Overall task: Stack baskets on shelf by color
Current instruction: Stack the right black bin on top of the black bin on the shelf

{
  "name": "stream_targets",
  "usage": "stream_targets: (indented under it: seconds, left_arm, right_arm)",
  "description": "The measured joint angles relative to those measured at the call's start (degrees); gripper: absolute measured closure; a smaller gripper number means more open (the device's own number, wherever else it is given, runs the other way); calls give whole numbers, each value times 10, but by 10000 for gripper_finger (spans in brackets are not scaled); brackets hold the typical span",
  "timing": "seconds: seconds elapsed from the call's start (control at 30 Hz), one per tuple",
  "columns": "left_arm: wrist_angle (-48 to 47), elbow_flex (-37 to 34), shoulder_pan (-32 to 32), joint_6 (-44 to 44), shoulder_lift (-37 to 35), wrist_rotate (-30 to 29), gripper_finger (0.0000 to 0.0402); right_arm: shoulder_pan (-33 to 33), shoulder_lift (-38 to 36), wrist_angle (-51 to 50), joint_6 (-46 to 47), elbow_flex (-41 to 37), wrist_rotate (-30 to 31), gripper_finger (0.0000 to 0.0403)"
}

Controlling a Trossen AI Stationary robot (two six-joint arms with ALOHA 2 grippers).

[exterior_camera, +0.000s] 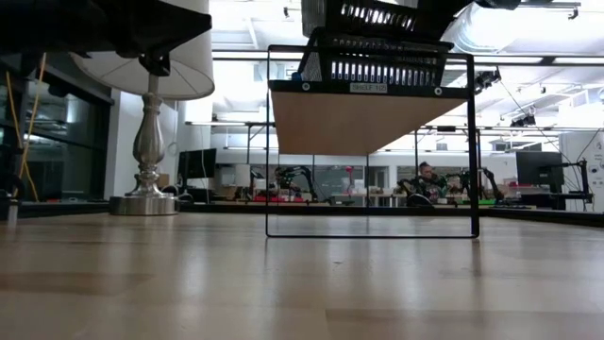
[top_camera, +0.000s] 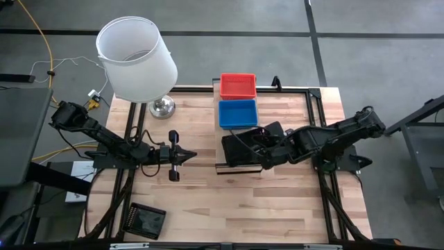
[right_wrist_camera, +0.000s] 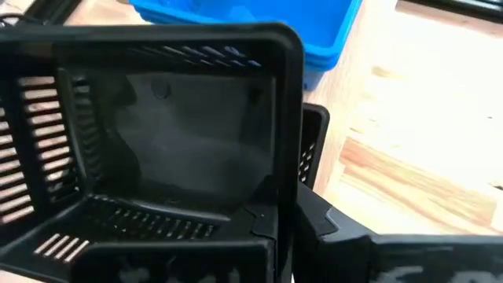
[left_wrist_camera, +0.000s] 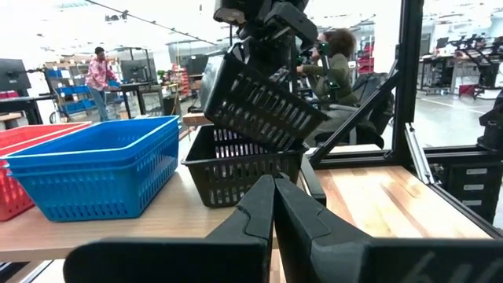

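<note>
Closest to your right wrist camera is the black basket (right_wrist_camera: pixel 149 141) you are carrying: the right gripper (top_camera: pixel 267 154) has its fingers clamped on the basket's rim, and the basket hangs tilted, just above a second black basket (left_wrist_camera: pixel 236 169) that already sits on the shelf (top_camera: pixel 270 97). From the left wrist view you can see the held basket canted with one corner low, not yet nested into the one beneath.

Moving outward along the shelf, a blue basket (top_camera: pixel 238 113) lies just beside the black one, and a red basket (top_camera: pixel 238 85) lies beyond the blue, at the far end. So each colour has its own place, and the step in hand looks like stacking black on black.

Your left gripper (top_camera: pixel 182 156) waits over the table (top_camera: pixel 277 201), well apart from the shelf, with its fingers pressed together and holding nothing. One more black basket (top_camera: pixel 146 221) lies near the front left corner of the table, within that arm's reach. A lamp (top_camera: pixel 139 59) stands at the far left.

For the next move, you will probably need to level the held basket, line its walls up with the lower one, and lower it until it seats before letting go. If released tilted, it may catch on the rim or slide toward the blue basket.
</note>
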Motion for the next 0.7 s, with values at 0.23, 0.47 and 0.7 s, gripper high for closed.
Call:
stream_targets:
  seconds: [0.23, 0.47, 0.7]
  left_arm:
    - [0, 0, 0, 0, 0, 0, 401]
    - [0, 0, 0, 0, 0, 0, 401]
    - [0, 0, 0, 0, 0, 0, 401]
  right_arm:
    - [0, -2, 4, -1, 0, 12, 403]
    - [1, -2, 4, -2, 0, 17, 400]
    - [1, -2, 5, -24, 6, 21, 342]
